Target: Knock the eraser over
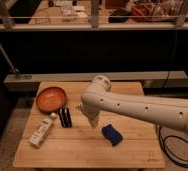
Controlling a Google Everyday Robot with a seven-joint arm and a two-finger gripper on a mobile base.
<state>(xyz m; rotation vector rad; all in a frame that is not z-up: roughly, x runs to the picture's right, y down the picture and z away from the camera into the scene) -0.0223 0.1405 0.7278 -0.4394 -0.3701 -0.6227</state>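
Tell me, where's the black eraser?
In the camera view, the eraser sits left of centre on the table, below the orange bowl, between the white bottle and the robot's tool.

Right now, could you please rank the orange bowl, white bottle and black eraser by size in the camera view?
1. round orange bowl
2. white plastic bottle
3. black rectangular eraser
The pincer hangs beside the eraser.
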